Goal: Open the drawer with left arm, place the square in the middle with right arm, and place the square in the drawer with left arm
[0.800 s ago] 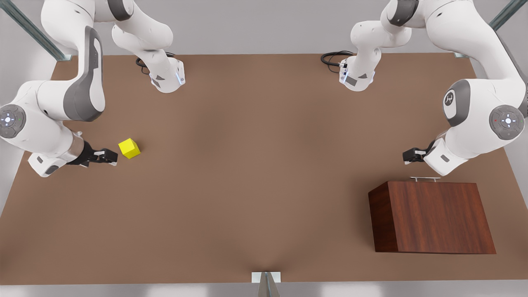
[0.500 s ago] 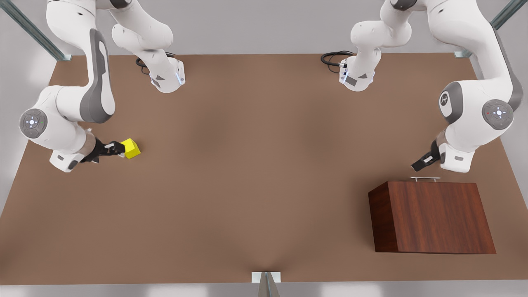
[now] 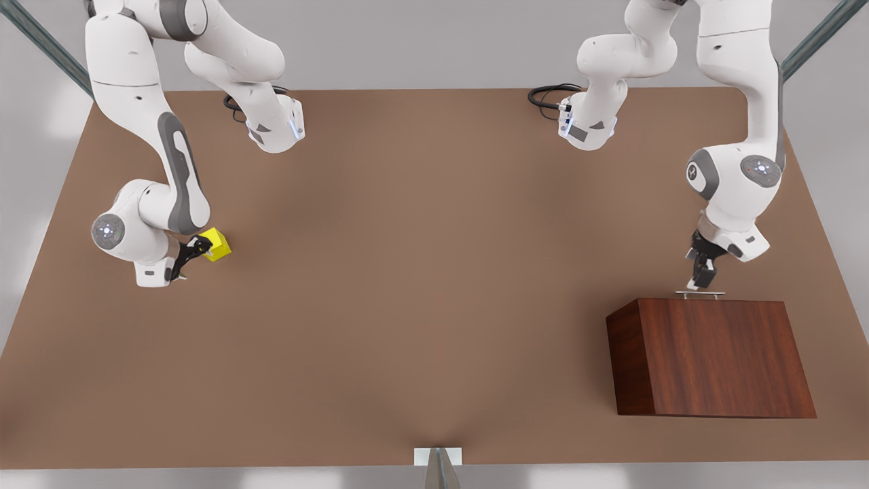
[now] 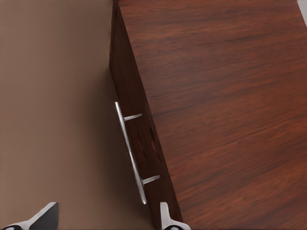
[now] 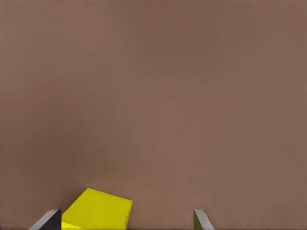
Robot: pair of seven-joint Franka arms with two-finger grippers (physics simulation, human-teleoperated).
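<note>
The square [image 3: 216, 244] is a small yellow cube on the brown tabletop at the front view's left. My right gripper [image 3: 192, 252] hangs over it, open. In the right wrist view the square [image 5: 98, 210] lies between the fingers [image 5: 48, 220], close to one of them. At the front view's right stands the wooden cabinet [image 3: 713, 356]. Its drawer [image 4: 136, 129] is shut flush, and the silver handle [image 3: 700, 294] sticks out from the front. My left gripper [image 3: 703, 280] points down just above that handle, open. One end of the handle [image 4: 129, 153] sits between its fingertips [image 4: 165, 218].
Both arm bases [image 3: 275, 129] [image 3: 587, 129] and their cables sit at the table's far edge. The middle of the table [image 3: 421, 272] is bare brown surface. A small metal bracket [image 3: 438, 458] marks the near edge.
Both wrists have swung from lying sideways to pointing down. The right gripper has come down, open, over the square. The left gripper has come down onto the drawer handle.
</note>
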